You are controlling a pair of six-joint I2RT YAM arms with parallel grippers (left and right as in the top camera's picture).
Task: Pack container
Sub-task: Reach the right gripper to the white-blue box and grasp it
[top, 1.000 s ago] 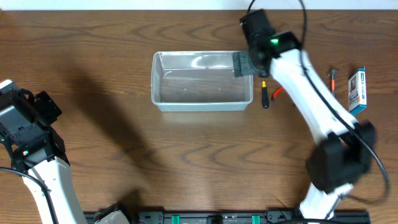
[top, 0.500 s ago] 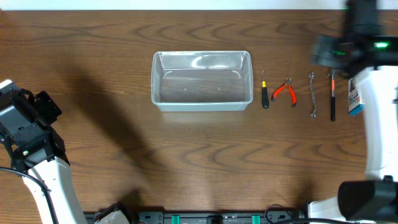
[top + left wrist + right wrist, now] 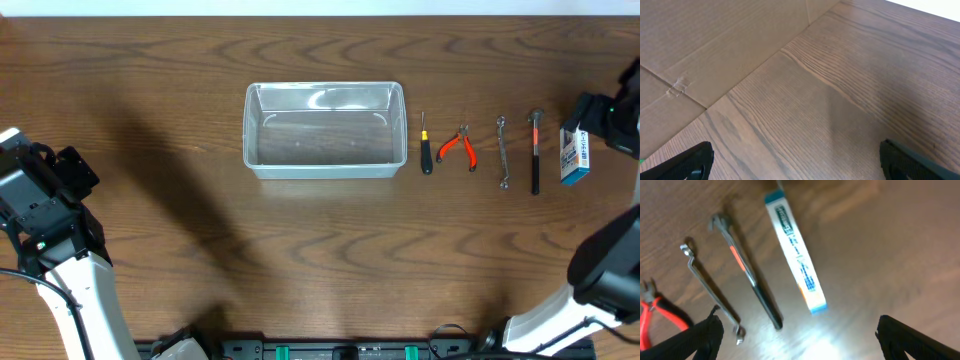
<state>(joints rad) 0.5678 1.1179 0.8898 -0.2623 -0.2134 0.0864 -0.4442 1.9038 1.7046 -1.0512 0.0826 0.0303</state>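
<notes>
while the left pincer [image 3: 800, 162] and right pincer [image 3: 802, 340] both hang released, the clear container [image 3: 322, 168] sits on the bench [image 3: 300, 270], just left of a screwdriver [image 3: 426, 150].
left one over wood near the left edge; right one above the blue-and-white box [image 3: 795, 255], far right.

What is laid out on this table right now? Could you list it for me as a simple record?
tub: clear plastic, nothing inside
row to its right, nearest first: screwdriver, red pliers, wrench, hammer, blue-and-white box
tools touching the tub: none
left jaws: open, holding nothing
right jaws: open, holding nothing, above the box
packed so far: nothing
</notes>
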